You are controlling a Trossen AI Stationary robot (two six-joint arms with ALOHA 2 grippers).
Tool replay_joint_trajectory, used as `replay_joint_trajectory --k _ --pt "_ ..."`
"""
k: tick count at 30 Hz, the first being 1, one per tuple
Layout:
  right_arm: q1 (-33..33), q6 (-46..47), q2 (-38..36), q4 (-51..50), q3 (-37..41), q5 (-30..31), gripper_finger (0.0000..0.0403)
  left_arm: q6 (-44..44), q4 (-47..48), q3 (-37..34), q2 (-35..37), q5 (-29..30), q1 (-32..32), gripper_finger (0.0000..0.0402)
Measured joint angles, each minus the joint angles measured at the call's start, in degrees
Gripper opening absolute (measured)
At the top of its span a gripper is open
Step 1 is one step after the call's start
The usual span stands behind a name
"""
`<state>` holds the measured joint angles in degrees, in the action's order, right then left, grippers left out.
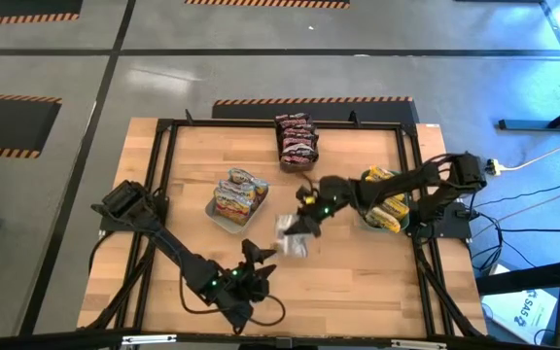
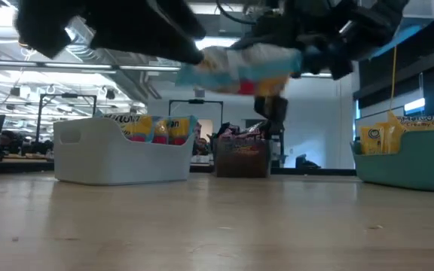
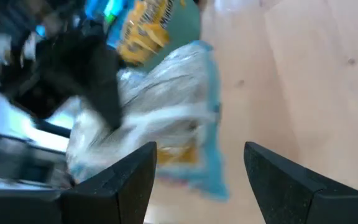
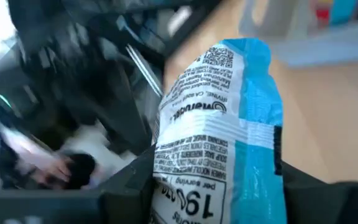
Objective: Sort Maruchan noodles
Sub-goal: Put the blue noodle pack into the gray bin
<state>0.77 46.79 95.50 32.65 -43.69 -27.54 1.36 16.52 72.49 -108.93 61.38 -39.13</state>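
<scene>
A silver-white and blue noodle packet (image 1: pixel 294 237) hangs above the middle of the table, with my right gripper (image 1: pixel 306 218) shut on it. In the low view the packet (image 2: pixel 239 64) is well clear of the tabletop. My left gripper (image 3: pixel 201 180) stands open just short of the packet (image 3: pixel 166 106), on its near-left side, with nothing between its fingers. More packets lie in three containers: yellow and red ones in a pale grey bin (image 1: pixel 214 212), dark red ones in a small dark bin (image 1: pixel 297 163), yellow ones in a green dish (image 1: pixel 369 220). My right gripper pinches the packet between its two fingers, across its width (image 4: pixel 219 180). The fingers come from the table's right side, slanting a little downward. The packet sticks out past the fingers toward my left gripper, lifted clear of the table.
The grey bin (image 2: pixel 119 154) sits left of centre, the dark bin (image 2: pixel 241 158) at the far middle, and the green dish (image 2: pixel 409 154) at the right under my right arm. A black frame (image 1: pixel 163 136) borders the wooden table. Bare wood lies at the near right.
</scene>
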Motion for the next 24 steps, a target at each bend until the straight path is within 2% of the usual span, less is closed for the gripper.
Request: replay_joint_trajectory --k 3,7,13,20,24 --pt "-2.63 4.49 -0.36 3.34 -1.05 -3.91 0.0148 8.99 -3.56 0.02 -0.59 4.00 0.21 0.0237" --pt "-3.54 5.81 -0.45 4.46 -4.15 -5.05 0.0139 18.44 -7.09 0.00 -1.75 11.74 1.60 0.0237" --pt "-3.73 6.36 -0.48 3.18 -7.91 -4.74 0.0142 22.05 -7.30 0.00 -1.77 21.26 3.08 0.0237" --pt "-5.73 6.18 -0.52 2.65 -8.21 -5.60 0.0142 28.87 -10.62 0.00 -1.81 23.23 2.73 0.0237" --pt "-6.04 6.77 -0.28 1.71 -8.01 -5.59 0.0142 32.85 -12.72 0.00 -1.79 26.54 2.81 0.0237"
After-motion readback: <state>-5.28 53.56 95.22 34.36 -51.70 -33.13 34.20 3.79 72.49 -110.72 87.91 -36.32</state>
